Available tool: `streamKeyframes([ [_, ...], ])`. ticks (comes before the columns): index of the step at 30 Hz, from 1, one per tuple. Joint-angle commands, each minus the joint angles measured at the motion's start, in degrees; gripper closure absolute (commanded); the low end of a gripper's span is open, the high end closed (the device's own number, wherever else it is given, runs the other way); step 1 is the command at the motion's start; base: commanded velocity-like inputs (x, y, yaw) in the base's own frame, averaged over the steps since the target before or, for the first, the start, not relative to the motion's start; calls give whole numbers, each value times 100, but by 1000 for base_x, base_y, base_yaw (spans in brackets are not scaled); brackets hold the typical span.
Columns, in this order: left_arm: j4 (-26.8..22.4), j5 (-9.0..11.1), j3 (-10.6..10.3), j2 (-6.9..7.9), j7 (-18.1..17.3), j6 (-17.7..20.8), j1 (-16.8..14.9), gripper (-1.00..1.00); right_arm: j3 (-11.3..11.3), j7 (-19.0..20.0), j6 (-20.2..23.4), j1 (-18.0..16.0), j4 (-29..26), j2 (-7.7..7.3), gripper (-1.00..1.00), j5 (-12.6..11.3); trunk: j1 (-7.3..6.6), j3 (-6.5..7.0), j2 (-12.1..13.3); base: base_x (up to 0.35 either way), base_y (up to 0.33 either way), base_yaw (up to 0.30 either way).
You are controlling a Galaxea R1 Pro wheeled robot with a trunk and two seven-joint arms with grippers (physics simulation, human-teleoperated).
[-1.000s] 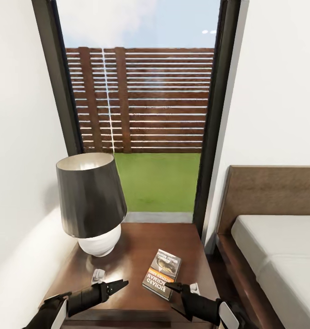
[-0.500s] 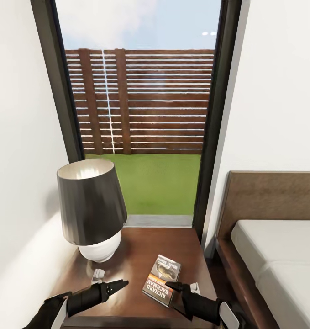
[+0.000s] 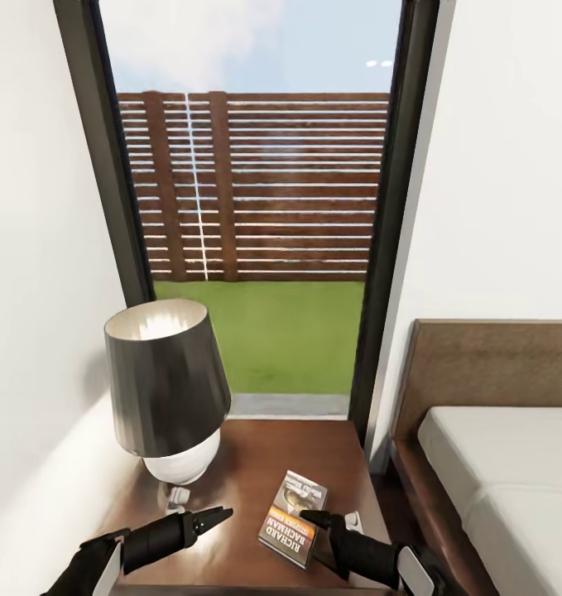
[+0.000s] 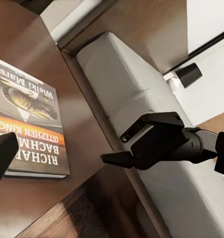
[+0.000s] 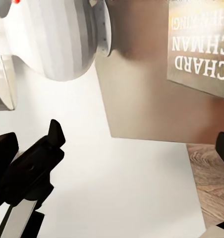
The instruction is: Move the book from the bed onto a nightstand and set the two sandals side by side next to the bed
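1 step looks done: book (image 3: 294, 517) flat on nightstand (image 3: 239, 472) beside lamp (image 3: 166, 389), touching neither end effector. Left end effector (image 3: 217, 517) and right end effector (image 3: 312, 520) both spread, grasping nothing. Next, by judgement: back off, find 2 sandals.

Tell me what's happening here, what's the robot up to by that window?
The book lies flat on the nightstand, beside a lamp, with the bed to the right. The left gripper and right gripper hover low on either side of the book, neither holding it. The book part of the job looks done.
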Motion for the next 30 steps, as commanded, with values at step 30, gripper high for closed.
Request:
streamKeyframes([
  [30,296,-14,26,-27,577,-33,37,-100,-18,-11,13,3,-48,-2,-100,54,-661,533,1202,0,0,0],
])
